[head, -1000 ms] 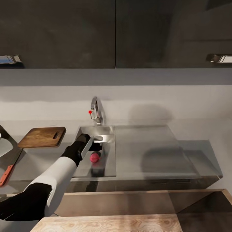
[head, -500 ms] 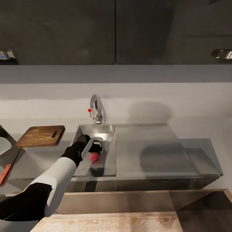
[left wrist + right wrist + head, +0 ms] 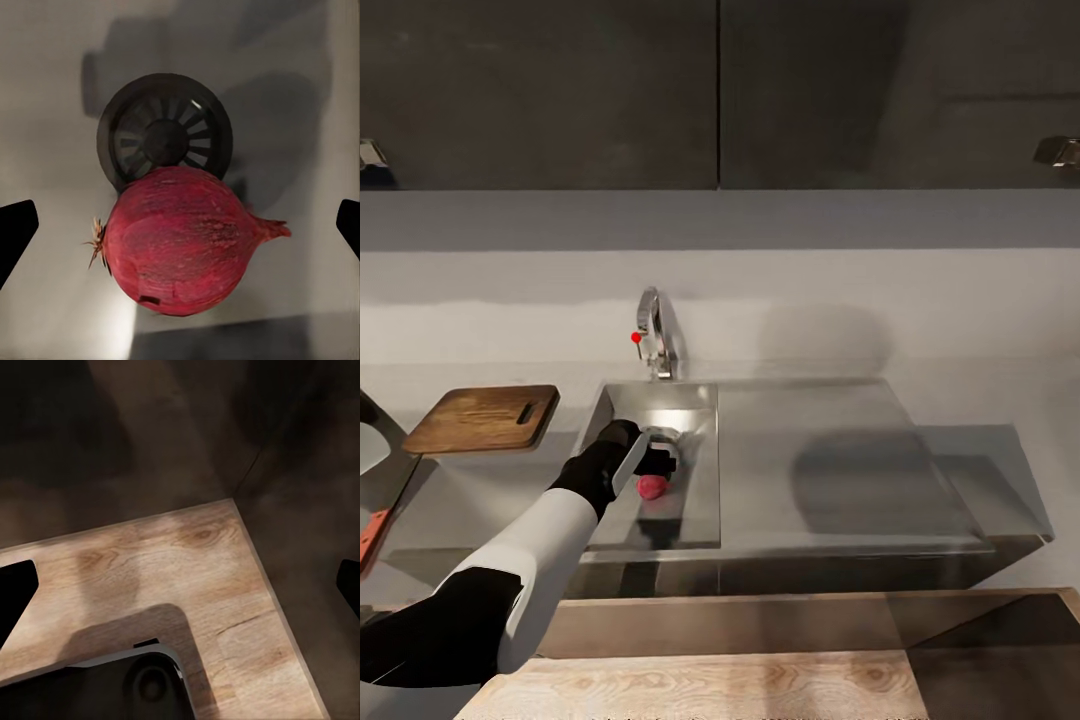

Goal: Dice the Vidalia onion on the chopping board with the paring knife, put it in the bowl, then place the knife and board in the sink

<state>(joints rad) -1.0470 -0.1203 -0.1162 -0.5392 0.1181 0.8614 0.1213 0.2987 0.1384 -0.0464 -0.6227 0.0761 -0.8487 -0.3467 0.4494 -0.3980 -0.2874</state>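
We see the Vidalia onion [image 3: 180,240], a round reddish ball with a papery, finely ridged skin and a wispy root tuft, lying on the smooth steel floor of the sink [image 3: 700,500], right beside the round slotted drain [image 3: 165,139]. Our left gripper [image 3: 180,225] hangs over it with its dark fingers [image 3: 15,232] spread wide on either side, not touching the skin. From the head camera, the onion [image 3: 652,487] sits near the basin's middle, and the curved chrome tap [image 3: 656,340] with its red knob rises at the back edge. The dark wooden chopping board [image 3: 482,418] lies flat on the glossy countertop [image 3: 480,490] left of the sink. Our right gripper [image 3: 180,585] is likewise spread open, holding nothing, over a pale wood-grain surface [image 3: 195,577].
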